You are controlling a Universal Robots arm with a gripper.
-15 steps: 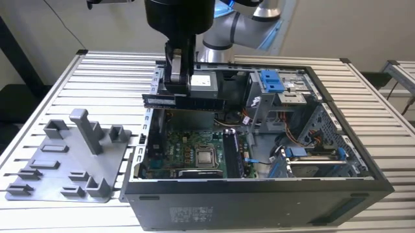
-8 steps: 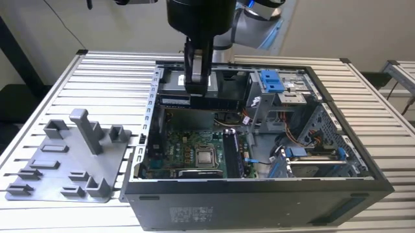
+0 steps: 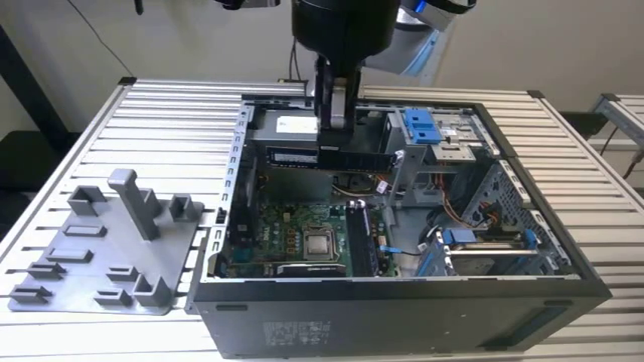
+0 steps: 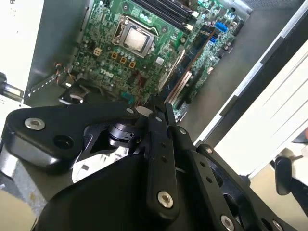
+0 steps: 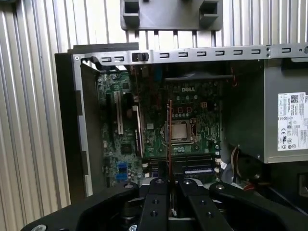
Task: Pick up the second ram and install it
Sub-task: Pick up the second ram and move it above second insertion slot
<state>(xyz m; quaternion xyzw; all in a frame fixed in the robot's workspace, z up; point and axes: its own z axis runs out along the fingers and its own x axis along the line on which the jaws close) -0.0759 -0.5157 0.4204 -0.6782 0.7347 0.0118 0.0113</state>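
The second ram [image 3: 302,157] is a long dark stick with a pale label. It hangs level above the open computer case [image 3: 403,302], over the case's far end. My gripper [image 3: 336,148] comes down from above and is shut on its top edge near the middle. In the first wrist view the ram [image 5: 169,139] shows edge-on as a thin line running out from the closed fingertips [image 5: 159,185], above the motherboard [image 5: 144,139]. The memory slots [image 3: 360,241] lie beside the processor [image 3: 320,243], nearer the case's front than the stick.
A grey fixture tray [image 3: 101,249] with upright posts sits on the slatted table at the exterior view's left of the case. Inside the case are a power supply [image 3: 292,124], blue drive brackets [image 3: 427,124], cables [image 3: 473,211] and a metal drive cage [image 3: 513,204].
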